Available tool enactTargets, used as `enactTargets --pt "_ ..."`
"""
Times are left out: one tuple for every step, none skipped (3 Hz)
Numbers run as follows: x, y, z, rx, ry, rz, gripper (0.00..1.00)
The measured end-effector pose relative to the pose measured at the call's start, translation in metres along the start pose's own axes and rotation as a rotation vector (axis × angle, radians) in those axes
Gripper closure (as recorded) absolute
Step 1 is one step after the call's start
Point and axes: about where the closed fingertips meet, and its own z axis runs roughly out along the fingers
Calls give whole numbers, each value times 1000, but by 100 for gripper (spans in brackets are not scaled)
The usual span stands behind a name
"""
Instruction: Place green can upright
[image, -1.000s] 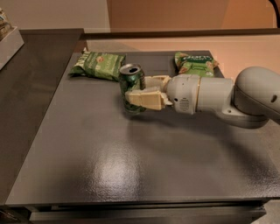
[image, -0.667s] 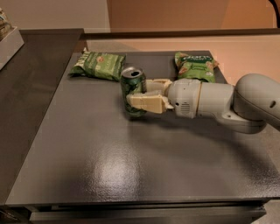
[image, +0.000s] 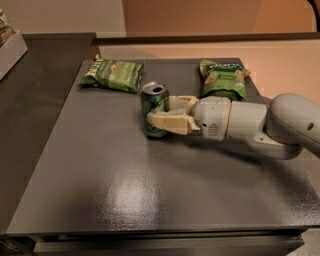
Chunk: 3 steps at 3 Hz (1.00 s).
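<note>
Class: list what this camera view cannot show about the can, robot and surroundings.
Camera view:
Right side of the green can, hidden by the gripper, whose jaws are opening around it on the table.
Arm past its elbow, cut off by the right edge.
White box, cut off by the left edge.

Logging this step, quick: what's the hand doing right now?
Hand: opening around the green can, which stands upright on the table.

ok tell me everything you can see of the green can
The green can is a dark green metal drink can with a silver top rim and pale label marks. It stands about upright near the middle of the dark table, its base seemingly on the surface. The gripper is opening around its sides.
</note>
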Motion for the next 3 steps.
enactTargets --pt "5 -2 -1 6 -3 4 36" --pt "4 -1 1 2 -2 2 12" --pt "3 1 2 -2 -1 0 0"
